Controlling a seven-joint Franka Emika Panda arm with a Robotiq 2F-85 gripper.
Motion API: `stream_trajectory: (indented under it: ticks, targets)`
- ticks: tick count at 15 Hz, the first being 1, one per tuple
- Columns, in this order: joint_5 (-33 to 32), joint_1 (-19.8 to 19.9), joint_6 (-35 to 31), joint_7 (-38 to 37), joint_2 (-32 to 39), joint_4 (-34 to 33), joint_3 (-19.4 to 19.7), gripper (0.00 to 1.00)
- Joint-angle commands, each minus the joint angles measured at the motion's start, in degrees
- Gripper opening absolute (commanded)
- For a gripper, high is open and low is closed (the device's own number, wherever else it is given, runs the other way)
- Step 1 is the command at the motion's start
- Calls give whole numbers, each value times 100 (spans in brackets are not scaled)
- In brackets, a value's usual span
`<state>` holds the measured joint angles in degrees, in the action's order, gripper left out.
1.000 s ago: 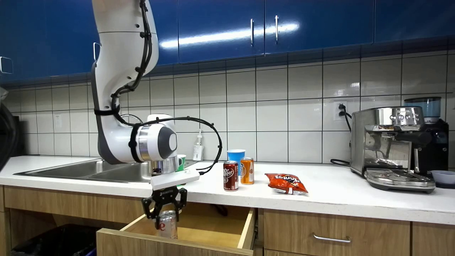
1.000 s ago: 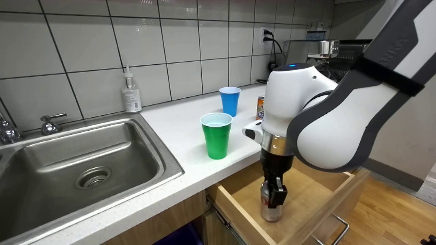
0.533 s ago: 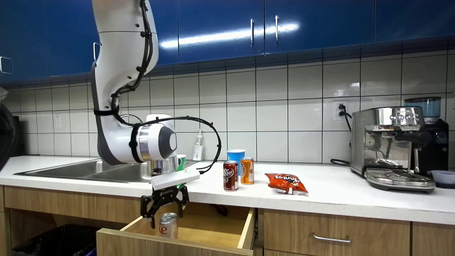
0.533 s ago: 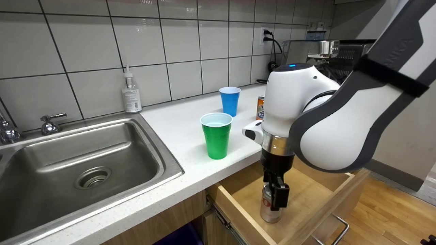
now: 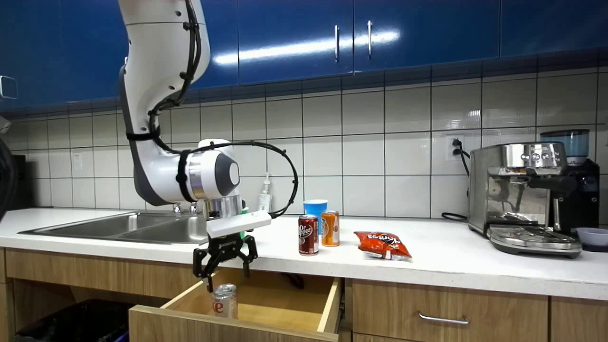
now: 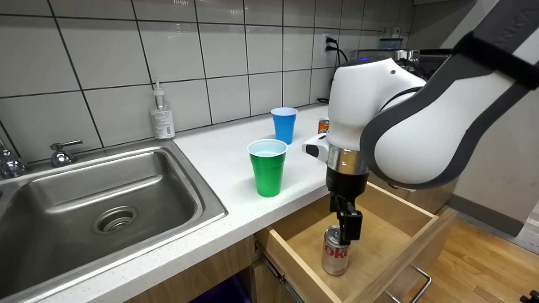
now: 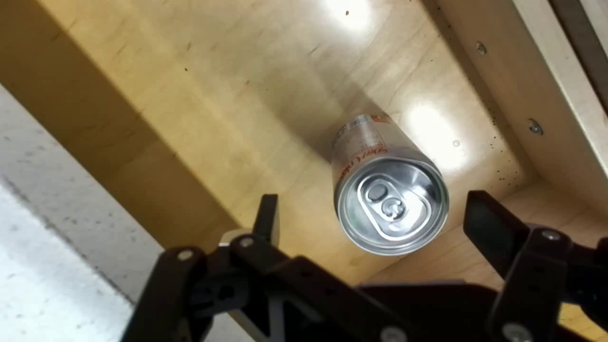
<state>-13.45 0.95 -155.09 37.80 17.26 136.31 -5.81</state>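
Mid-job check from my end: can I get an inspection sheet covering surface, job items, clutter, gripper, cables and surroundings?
Surface: drawer pulled open, its wooden floor dotted with dark specks near one side; white counter above it.
Job items: Diet Coke can standing upright in the drawer, not held.
Clutter: on the counter, a Dr Pepper can, orange can, blue cup, green cup and red snack bag.
Gripper: open, jaws apart above the can.
Cables: black arm cable loops out from the wrist; black cords plugged into a wall outlet.
Surroundings: steel sink, pump bottle near the wall, coffee machine, blue cupboards overhead.
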Motion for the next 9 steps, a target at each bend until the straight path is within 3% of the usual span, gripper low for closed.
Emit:
stream_trajectory:
  ticks: [1, 9]
  targets:
    - [1, 106, 582, 288, -567, 186, -19, 100]
    - [619, 183, 2025, 482, -1256, -197, 247, 100]
